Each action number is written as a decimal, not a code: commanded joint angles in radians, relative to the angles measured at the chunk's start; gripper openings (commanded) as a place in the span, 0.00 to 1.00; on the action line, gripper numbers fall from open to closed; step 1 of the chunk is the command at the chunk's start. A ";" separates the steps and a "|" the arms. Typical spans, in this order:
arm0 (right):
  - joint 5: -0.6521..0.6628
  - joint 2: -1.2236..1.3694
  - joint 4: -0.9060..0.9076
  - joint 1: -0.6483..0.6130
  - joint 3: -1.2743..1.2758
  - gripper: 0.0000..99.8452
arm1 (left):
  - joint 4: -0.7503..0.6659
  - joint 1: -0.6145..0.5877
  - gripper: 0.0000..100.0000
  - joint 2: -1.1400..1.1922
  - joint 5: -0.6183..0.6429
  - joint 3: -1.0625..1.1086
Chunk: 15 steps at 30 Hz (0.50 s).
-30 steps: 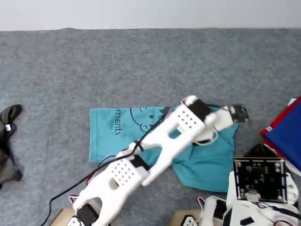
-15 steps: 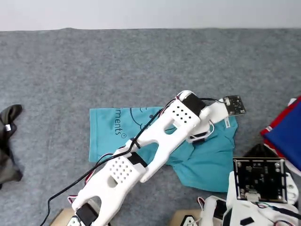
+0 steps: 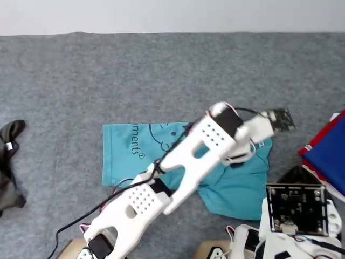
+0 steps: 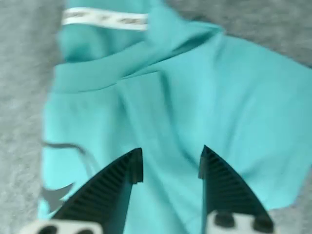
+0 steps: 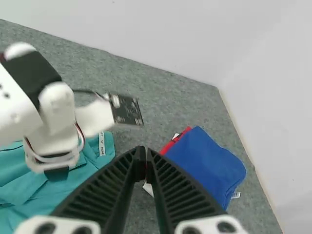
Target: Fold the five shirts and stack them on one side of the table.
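A grey felt-like table [image 3: 161, 70] is seen from above, and a white wall [image 3: 161, 16] stands behind its far edge. A teal shirt [image 3: 129, 148] is spread near the middle of the table, flat on its left part and crumpled and partly folded on its right part. The left arm [image 3: 207, 143] is stretched from the near edge over this shirt, toward the right. The left gripper [image 4: 170, 157] is held just above the teal cloth with its jaws parted, and nothing is gripped between them. The right arm [image 3: 296, 216] is placed at the near right corner. The right gripper [image 5: 146, 155] is raised above the table with its jaws pressed together, and nothing is seen between them. At the right edge a blue shirt [image 3: 330, 148] is laid over a red shirt [image 3: 309, 157]. A dark garment [image 3: 9, 162] is heaped at the left edge.
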 commanded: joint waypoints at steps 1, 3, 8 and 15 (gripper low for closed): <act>-0.008 -0.001 0.038 0.010 0.000 0.01 | 0.026 0.026 0.20 -0.068 0.014 0.054; -0.008 -0.001 0.038 0.010 0.000 0.01 | 0.018 0.026 0.20 -0.068 0.021 0.097; -0.008 -0.001 0.038 0.010 0.000 0.01 | -0.026 -0.035 0.20 -0.068 0.011 0.145; -0.008 -0.001 0.038 0.010 -0.002 0.01 | -0.052 -0.173 0.20 -0.069 -0.057 0.143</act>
